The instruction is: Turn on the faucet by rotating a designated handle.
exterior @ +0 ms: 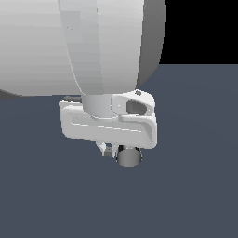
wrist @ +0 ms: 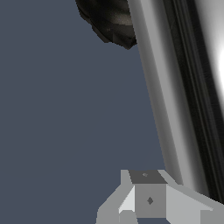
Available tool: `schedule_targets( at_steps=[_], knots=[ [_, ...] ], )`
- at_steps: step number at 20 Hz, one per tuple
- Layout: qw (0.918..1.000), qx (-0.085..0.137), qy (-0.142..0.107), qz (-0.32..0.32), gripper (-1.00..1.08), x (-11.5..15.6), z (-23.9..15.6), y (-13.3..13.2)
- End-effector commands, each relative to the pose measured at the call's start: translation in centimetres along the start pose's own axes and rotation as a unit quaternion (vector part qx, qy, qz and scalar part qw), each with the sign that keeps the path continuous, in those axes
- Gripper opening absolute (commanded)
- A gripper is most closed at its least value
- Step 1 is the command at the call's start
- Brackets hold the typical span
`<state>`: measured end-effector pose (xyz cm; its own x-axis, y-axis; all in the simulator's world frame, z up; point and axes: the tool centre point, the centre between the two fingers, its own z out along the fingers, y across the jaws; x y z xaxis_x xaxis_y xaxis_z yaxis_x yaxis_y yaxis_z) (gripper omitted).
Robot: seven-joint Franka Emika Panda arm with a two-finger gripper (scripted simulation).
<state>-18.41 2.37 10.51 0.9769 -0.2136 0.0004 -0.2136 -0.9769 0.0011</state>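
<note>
The faucet's black ribbed base (wrist: 111, 22) shows in the wrist view. The handle (wrist: 175, 100), a shiny silver bar, runs from that base right past my finger. In the exterior view only the handle's flat round end (exterior: 128, 157) shows, just under the white gripper body. My gripper (exterior: 108, 149) hangs directly over it, with a finger beside the bar's end on the exterior view's left. In the wrist view the gripper (wrist: 148, 192) sits against the bar's side. I cannot tell how wide the jaws stand or whether they hold the bar.
The big white robot arm (exterior: 69, 42) fills the upper part of the exterior view and hides most of the faucet. A flat dark blue-grey floor (exterior: 195, 186) lies under everything.
</note>
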Motion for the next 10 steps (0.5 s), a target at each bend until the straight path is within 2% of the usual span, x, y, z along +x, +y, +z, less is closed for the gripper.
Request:
schedule_targets(
  at_steps=[1,10],
  knots=[
    [0.9999,0.001,0.0,0.017,-1.0,0.6,0.2,2.3],
    [0.9999,0.001,0.0,0.017,-1.0,0.8,0.2,6.3]
  ],
)
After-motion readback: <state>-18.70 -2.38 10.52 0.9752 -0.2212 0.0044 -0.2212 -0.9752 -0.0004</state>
